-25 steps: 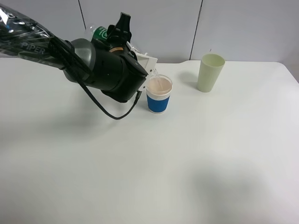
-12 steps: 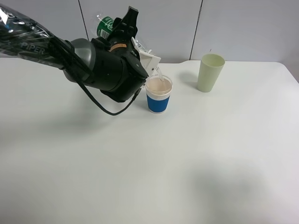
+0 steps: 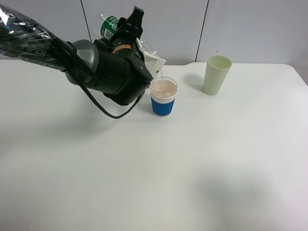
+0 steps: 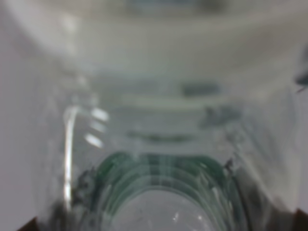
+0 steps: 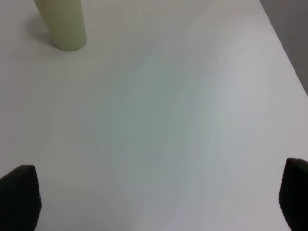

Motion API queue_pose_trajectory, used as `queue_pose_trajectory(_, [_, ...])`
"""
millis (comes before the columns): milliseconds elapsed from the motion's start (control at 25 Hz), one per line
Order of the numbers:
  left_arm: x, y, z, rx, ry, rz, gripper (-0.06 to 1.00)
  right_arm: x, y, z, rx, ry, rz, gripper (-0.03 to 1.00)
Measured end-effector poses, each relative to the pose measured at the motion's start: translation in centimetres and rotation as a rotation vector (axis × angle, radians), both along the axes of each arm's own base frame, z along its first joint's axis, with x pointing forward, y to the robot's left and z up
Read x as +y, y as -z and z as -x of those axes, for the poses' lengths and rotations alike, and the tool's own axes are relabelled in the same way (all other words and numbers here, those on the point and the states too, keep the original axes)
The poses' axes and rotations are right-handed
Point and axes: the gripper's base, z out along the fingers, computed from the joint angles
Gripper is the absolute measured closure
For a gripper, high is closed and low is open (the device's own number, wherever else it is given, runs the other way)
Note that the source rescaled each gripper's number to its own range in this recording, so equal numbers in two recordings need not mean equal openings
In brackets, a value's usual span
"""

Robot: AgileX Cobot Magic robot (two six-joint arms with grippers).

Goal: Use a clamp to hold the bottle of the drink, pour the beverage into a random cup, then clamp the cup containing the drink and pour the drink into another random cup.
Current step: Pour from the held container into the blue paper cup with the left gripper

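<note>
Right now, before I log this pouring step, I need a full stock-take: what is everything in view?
bottle: one, clear with a green label, tilted above the blue cup.
blue cup: one, blue with a white rim, back middle of the table, pale drink inside.
green cup: one, pale green, upright, back right, apart from the blue cup.
table: one, white, under both cups.
wall: grey panels, behind the table.
left hand: one, black, shut on the bottle.
right hand: one, dark fingertips wide apart, over bare table, holding nothing.
</note>
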Motion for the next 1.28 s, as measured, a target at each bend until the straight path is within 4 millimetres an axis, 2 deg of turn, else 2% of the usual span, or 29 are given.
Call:
queue_pose_trajectory(1040, [-1.2,-1.1,-0.2,-0.101,0.135,-0.111,0.90,0.0,0.0,0.0,0.000,0.000,0.001,-0.02])
queue_pose_trajectory(1280, [-1.3,-1.2,-0.2,-0.117,0.145,-0.069,0.90,0.0,0.0,0.0,0.000,0.000,0.001,-0.02])
